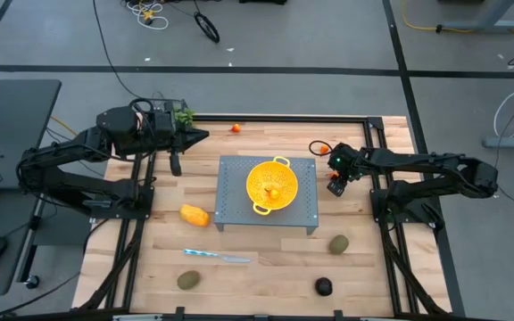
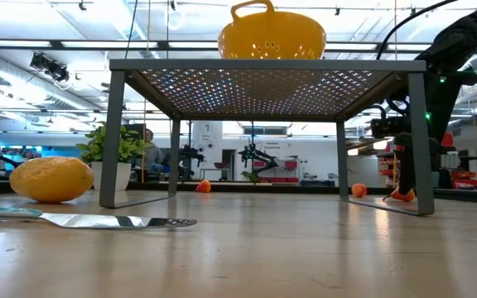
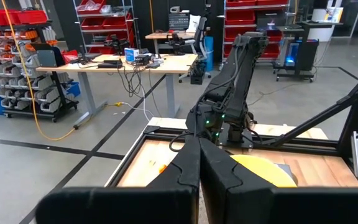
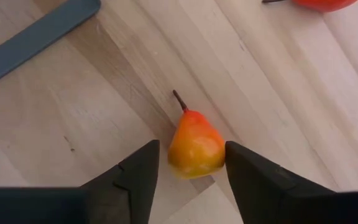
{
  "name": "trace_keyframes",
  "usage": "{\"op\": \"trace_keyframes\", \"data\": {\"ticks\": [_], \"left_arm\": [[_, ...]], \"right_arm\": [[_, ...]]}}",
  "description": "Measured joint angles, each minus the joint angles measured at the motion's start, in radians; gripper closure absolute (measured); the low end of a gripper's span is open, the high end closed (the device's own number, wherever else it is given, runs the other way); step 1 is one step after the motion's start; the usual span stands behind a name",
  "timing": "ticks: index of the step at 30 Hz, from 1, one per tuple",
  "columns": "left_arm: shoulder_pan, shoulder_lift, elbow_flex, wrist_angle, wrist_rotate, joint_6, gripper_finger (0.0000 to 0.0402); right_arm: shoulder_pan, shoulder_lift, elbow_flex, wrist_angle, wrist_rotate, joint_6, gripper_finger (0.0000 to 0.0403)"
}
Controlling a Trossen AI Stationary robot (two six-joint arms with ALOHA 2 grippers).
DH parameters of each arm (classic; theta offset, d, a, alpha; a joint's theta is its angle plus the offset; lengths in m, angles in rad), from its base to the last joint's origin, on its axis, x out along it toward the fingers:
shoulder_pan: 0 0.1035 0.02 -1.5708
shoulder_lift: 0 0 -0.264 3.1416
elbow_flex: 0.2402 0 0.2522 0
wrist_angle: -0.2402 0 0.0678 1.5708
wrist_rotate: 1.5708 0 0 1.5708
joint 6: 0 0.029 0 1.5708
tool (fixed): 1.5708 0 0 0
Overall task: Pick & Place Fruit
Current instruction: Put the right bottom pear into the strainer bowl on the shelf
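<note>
Dark jointed arms, green lights, black jaws

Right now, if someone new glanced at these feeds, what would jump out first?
The yellow colander sits on the grey perforated stand mid-table, with an orange fruit inside. The right gripper is down at the table beside the stand's right edge, fingers either side of a tiny orange pear. The left gripper waits shut at the far left, and loose fruit and a knife lie nearer.

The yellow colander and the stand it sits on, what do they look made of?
The yellow colander looks like glossy plastic or enamelled metal: uniform bright colour, punched holes; I can't tell which. The stand looks like grey painted metal: a thin perforated top on slim square legs.
</note>
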State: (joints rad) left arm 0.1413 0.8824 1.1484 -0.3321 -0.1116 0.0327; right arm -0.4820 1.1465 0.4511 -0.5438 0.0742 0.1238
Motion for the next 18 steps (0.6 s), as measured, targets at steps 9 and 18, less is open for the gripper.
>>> {"op": "trace_keyframes", "data": {"ticks": [9, 18], "left_arm": [[0.000, 0.000, 0.000, 0.000, 0.000, 0.006, 0.0397], [0.000, 0.000, 0.000, 0.000, 0.000, 0.009, 0.0397]], "right_arm": [[0.000, 0.000, 0.000, 0.000, 0.000, 0.002, 0.0249], [0.000, 0.000, 0.000, 0.000, 0.000, 0.002, 0.0268]]}}
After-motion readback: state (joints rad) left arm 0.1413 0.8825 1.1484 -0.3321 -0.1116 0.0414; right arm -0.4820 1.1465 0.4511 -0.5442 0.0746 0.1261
